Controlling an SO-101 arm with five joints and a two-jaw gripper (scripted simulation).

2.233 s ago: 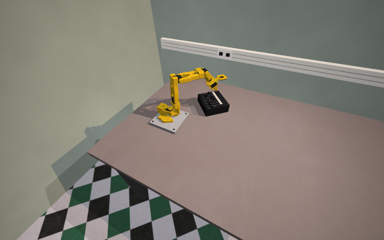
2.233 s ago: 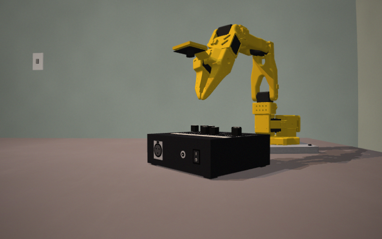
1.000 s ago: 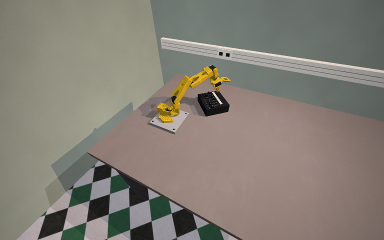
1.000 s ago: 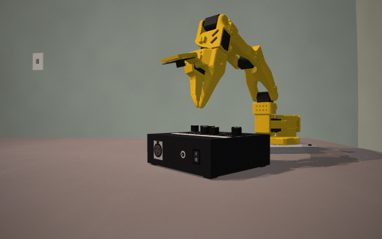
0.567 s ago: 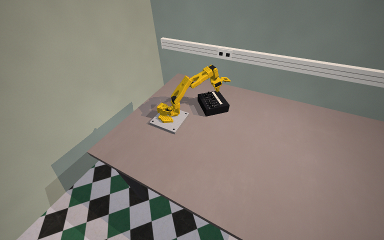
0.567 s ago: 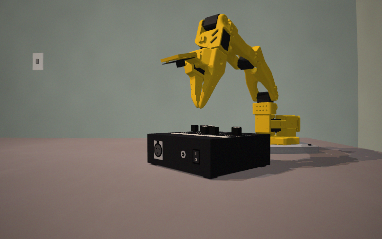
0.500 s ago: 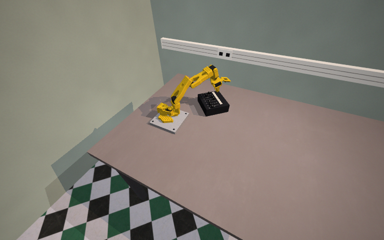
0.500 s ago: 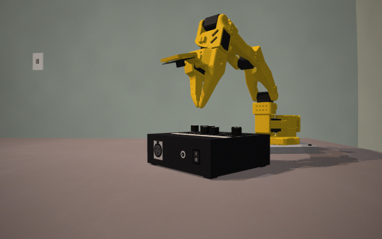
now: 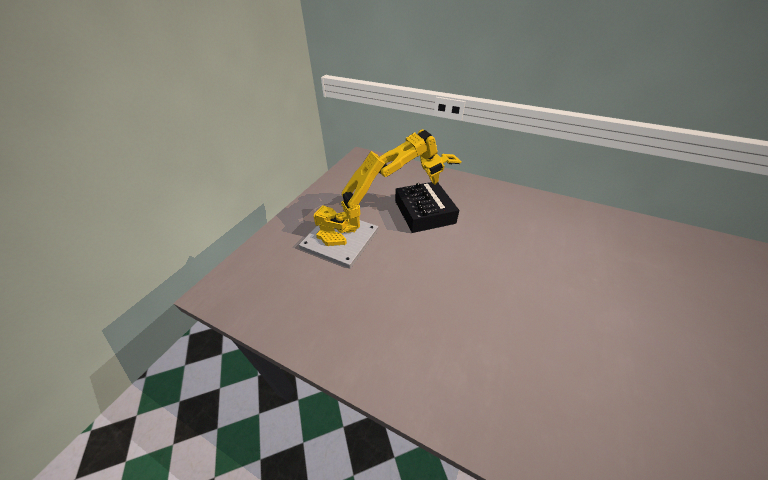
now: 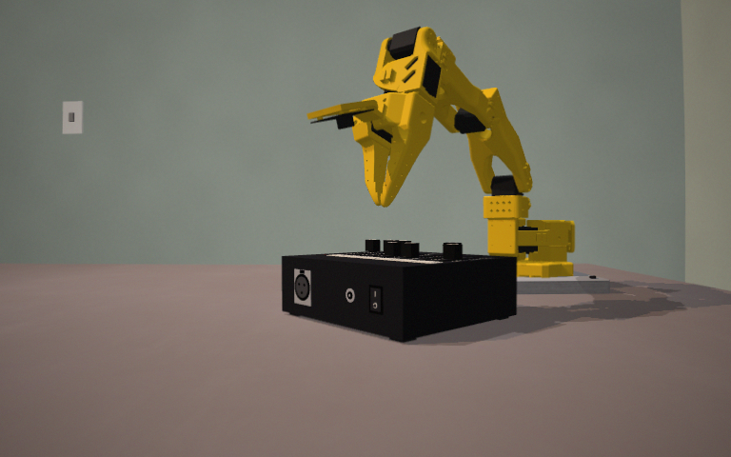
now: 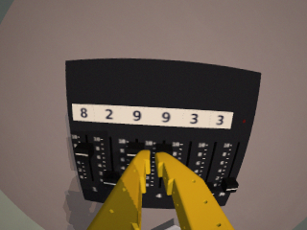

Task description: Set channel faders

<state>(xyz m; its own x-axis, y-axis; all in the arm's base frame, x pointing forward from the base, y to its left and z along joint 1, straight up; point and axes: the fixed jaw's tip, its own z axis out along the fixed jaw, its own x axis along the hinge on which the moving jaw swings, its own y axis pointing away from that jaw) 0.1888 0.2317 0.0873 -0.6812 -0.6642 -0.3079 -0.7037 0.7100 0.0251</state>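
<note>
Green-grey and cream walls (image 9: 538, 50) (image 9: 141, 141) meet behind the robot, folks, and green, black and white tiles (image 9: 240, 438) show below. Across the scene stretches the brownish tabletop (image 9: 538, 316) (image 10: 215, 393), its edge passing near the metal base plate (image 9: 350, 260) (image 10: 593, 286), with broad surface running on beyond the equipment. Up along the wall goes one pale trunking (image 9: 566, 121), carrying two black square outlets, while the exterior view gives us one wall switch (image 10: 71, 117). One yellow arm (image 9: 362, 178) (image 10: 498, 129) arches over one black lighting desk (image 9: 433, 220) (image 10: 455, 301) (image 11: 158, 81), sitting on the tabletop in front of the base. And the fingers (image 9: 434, 180) (image 10: 381, 204): clenched, nothing between them, tips above the panel with a visible gap beneath! One cream tape (image 9: 434, 195) (image 10: 385, 259) (image 11: 152, 116) reads 8, 2, 9, 9, 3, 3: six numbers. Seven scales below are topped with 10; 1, 4 and M are readable underneath. Fader 1 (image 11: 82, 151) stands high, fader 2 (image 11: 111, 179) low, faders 3 (image 11: 135, 149) and 4 (image 11: 164, 148) high, and the master fader (image 11: 230, 185) low; the fingers hide much of the area between. Round the side, one three-pin socket (image 10: 302, 287), one round jack (image 10: 349, 295), and one rocker switch (image 10: 375, 299) marked I and O.

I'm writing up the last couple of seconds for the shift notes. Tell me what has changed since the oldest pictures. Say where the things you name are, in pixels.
The arm has swung forward and down from its raised bend, bringing the closed, empty gripper (image 9: 434, 181) (image 10: 381, 205) (image 11: 153, 154) lower over the lighting desk (image 9: 434, 222) (image 10: 345, 301) (image 11: 163, 81). Nothing was visibly grasped or released. The desk and the arm's base plate (image 9: 362, 240) (image 10: 582, 286) stayed put.
</note>
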